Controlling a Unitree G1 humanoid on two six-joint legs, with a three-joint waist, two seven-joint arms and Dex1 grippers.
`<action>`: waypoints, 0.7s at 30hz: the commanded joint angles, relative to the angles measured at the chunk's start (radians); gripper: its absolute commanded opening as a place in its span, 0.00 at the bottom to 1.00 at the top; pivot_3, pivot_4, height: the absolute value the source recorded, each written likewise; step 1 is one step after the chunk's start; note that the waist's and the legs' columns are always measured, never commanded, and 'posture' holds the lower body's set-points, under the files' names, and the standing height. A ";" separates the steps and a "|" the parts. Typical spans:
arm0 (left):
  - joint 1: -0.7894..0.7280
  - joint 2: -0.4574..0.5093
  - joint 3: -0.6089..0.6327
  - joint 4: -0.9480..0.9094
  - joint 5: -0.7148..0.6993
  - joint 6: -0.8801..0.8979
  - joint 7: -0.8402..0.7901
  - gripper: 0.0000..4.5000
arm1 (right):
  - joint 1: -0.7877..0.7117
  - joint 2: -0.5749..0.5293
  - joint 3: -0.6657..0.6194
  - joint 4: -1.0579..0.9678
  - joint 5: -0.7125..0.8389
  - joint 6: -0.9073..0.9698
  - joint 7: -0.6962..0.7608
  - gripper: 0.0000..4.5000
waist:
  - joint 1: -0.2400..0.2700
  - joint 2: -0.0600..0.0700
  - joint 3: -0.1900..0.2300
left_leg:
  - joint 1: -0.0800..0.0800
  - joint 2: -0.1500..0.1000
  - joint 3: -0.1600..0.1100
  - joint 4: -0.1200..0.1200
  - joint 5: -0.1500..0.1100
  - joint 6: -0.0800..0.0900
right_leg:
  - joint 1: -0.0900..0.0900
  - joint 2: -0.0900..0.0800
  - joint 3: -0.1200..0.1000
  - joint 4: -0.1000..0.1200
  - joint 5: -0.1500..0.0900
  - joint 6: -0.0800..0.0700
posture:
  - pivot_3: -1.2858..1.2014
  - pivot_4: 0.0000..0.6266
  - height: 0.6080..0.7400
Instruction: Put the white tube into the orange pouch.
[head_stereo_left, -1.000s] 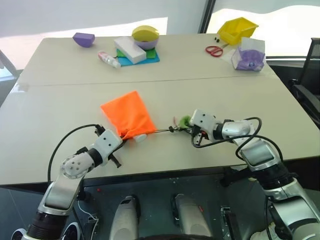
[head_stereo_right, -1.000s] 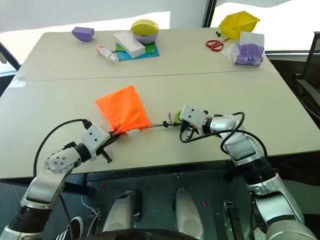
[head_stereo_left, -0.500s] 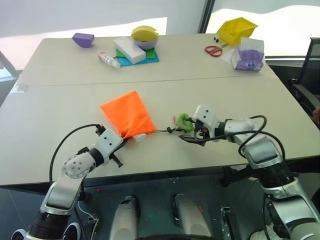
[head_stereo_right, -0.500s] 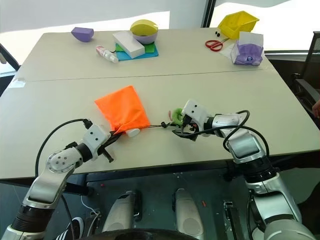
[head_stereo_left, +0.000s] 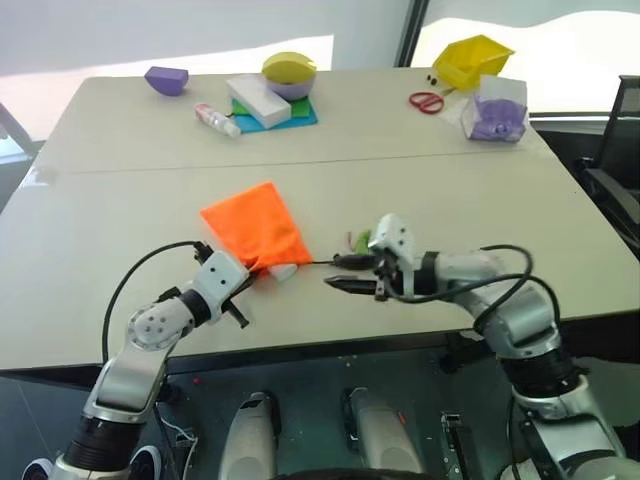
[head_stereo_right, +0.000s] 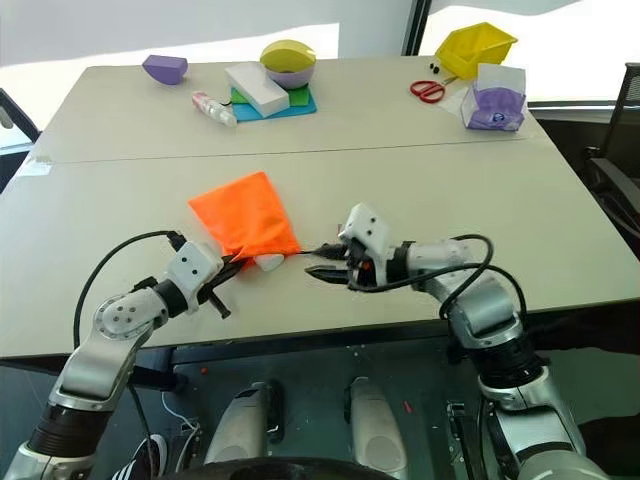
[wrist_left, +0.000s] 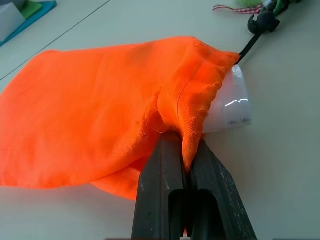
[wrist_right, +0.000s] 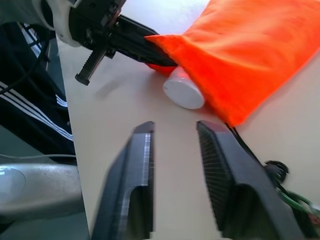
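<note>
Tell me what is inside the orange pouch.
The white tube lies partly inside the orange pouch, its cap end poking out of the mouth. The left gripper pinches the pouch's rim. The fabric covers the rest of the tube and anything else inside.

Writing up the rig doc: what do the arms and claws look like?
Both arms are silver-grey metal segments with white blocky wrist housings. The left arm and right arm each carry a looping black cable. Each claw, left and right, has two flat black fingers; the right claw's finger pads are finely ribbed.
</note>
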 joint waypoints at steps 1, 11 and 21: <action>-0.002 0.004 -0.006 -0.018 0.005 -0.027 -0.002 0.00 | -0.065 0.126 0.128 0.168 -0.115 -0.160 -0.063 0.00 | -0.008 0.000 0.000 | 0.000 0.000 -0.001 0.000 0.000 0.000 | 0.000 0.001 0.000 0.000 0.001 -0.001 | 0.52 0.24 1.00; 0.026 0.006 0.003 -0.064 0.004 -0.005 0.017 0.00 | -0.106 0.148 0.206 0.273 -0.226 -0.306 -0.014 0.00 | 0.006 0.000 0.000 | -0.002 0.000 0.000 0.002 0.000 0.000 | 0.000 -0.001 -0.001 0.001 0.001 -0.001 | 0.52 0.24 1.00; 0.032 0.008 -0.005 -0.064 0.007 -0.008 0.022 0.00 | -0.131 0.112 0.139 0.316 -0.263 -0.353 -0.066 0.00 | -0.003 -0.001 0.000 | 0.000 0.001 0.000 -0.001 -0.001 -0.002 | -0.001 0.000 -0.001 0.002 0.002 -0.003 | 0.52 0.24 1.00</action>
